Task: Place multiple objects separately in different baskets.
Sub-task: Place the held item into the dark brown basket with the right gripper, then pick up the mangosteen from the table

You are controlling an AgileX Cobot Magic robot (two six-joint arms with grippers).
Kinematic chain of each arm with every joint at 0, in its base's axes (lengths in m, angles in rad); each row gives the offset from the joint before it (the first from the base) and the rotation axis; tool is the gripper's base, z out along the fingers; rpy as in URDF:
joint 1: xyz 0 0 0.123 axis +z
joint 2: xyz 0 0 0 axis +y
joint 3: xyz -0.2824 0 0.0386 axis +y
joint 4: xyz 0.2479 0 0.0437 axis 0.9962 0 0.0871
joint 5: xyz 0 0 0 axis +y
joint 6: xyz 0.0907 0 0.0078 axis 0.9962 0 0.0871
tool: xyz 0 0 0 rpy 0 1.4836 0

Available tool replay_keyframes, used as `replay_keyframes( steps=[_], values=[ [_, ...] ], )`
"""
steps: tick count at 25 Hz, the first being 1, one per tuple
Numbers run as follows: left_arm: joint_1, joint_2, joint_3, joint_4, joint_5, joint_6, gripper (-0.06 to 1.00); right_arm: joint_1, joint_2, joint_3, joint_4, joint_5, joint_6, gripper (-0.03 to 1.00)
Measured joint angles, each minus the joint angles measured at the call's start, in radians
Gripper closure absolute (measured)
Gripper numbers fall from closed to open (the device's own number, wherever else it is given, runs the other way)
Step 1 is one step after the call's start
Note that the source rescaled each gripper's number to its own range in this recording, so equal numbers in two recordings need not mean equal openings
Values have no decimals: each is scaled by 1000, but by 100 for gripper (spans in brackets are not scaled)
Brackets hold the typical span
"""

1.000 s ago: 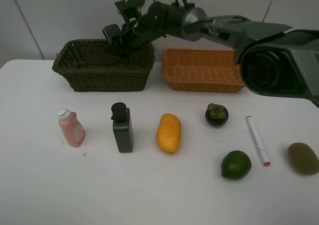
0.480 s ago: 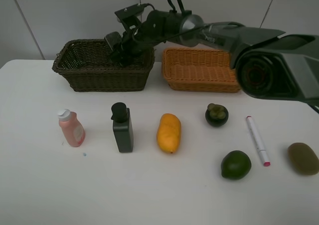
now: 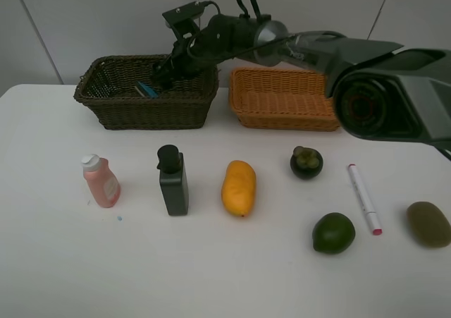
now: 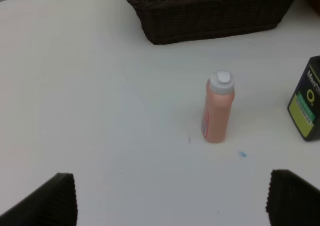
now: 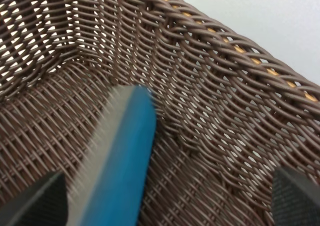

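My right gripper (image 3: pixel 168 67) reaches across over the dark brown wicker basket (image 3: pixel 151 111). It is open (image 5: pixel 165 200), and a teal-blue flat block (image 5: pixel 122 161) lies loose and blurred inside the basket (image 5: pixel 210 110) below it; the block (image 3: pixel 146 89) also shows in the exterior view. On the table stand a pink bottle (image 3: pixel 102 182), a black pump bottle (image 3: pixel 173 182), a mango (image 3: pixel 238 187), a mangosteen (image 3: pixel 306 162), a lime (image 3: pixel 333 233), a white marker (image 3: pixel 364 198) and a kiwi (image 3: pixel 428 223). My left gripper (image 4: pixel 170 202) is open and empty, short of the pink bottle (image 4: pixel 218 108).
The light orange-tan basket (image 3: pixel 285 110) stands right of the dark one at the back of the white table. The black pump bottle (image 4: pixel 308 105) is beside the pink one in the left wrist view. A small blue speck (image 4: pixel 242 154) lies on the table.
The right gripper has let go of the flat block, which now lies inside the dark basket. The gripper has barely moved above it. The table objects have not moved.
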Motion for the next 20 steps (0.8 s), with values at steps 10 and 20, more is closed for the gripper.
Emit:
replay_keyframes(
  steps=[10,20],
  values=[
    [0,0,0,0,0,0,-5,0,-24,0,-1,41,0,-3],
    [0,0,0,0,0,0,-5,0,-184,0,-68,230,101,-3]
  ],
)
